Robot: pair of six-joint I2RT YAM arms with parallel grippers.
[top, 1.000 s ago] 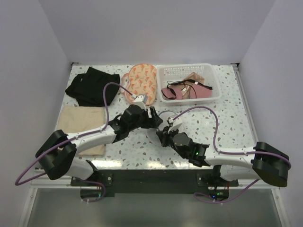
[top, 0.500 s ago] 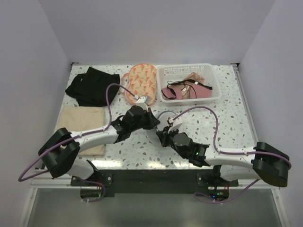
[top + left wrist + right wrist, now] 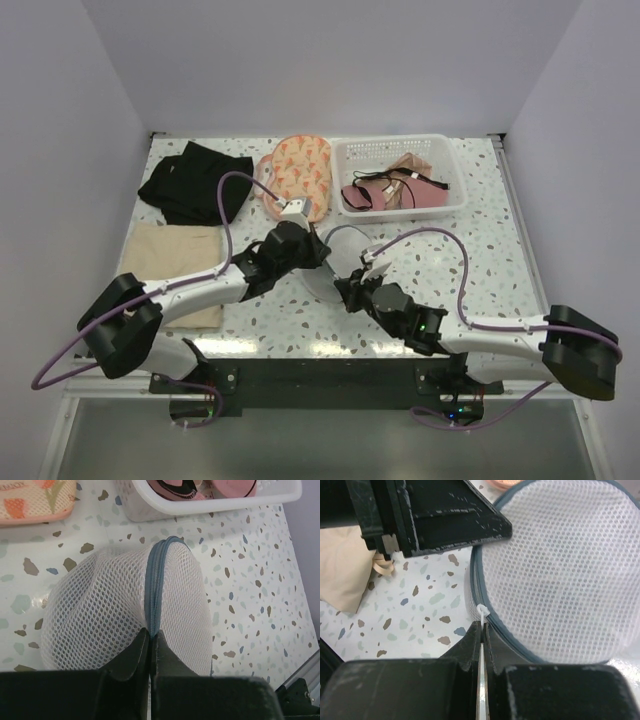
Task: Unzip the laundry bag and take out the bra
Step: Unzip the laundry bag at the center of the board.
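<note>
Laundry bag (image 3: 100, 620): white mesh dome in the middle of the counter (image 3: 480, 262), between the two arms and near the white basket (image 3: 447, 150).
Zipper (image 3: 155, 580): grey-blue, closed along the stretch in view, running over the top of the dome toward the left pincer.
Left pincer (image 3: 151, 636): clenched on the bag right at the zipper seam, with mesh bunched at its tips.
Right pincer (image 3: 482, 626): clenched, with the small white zip pull (image 3: 482, 611) poking out of its tips at the bag's rim.
Change, left: a second ago its jaws stood wide over the bag; now they are pinched together on it.
Change, bag: earlier it was mostly covered by the two pincers; now a rounded grey-white bulge shows behind them in the top view.
Change, right: the arm is in about the same pose as before, and its pincer was already clenched then.
Hidden: the bag's contents cannot be made out through the mesh, and its near side is cut off by the pincer bodies in both wrist views.
Hard to tell: in the top view both sets of fingertips are lost against the bag.
Others: patterned orange pouch (image 3: 298, 172), black garment (image 3: 195, 182), beige cloth (image 3: 175, 255), and pink and tan items in the basket.
</note>
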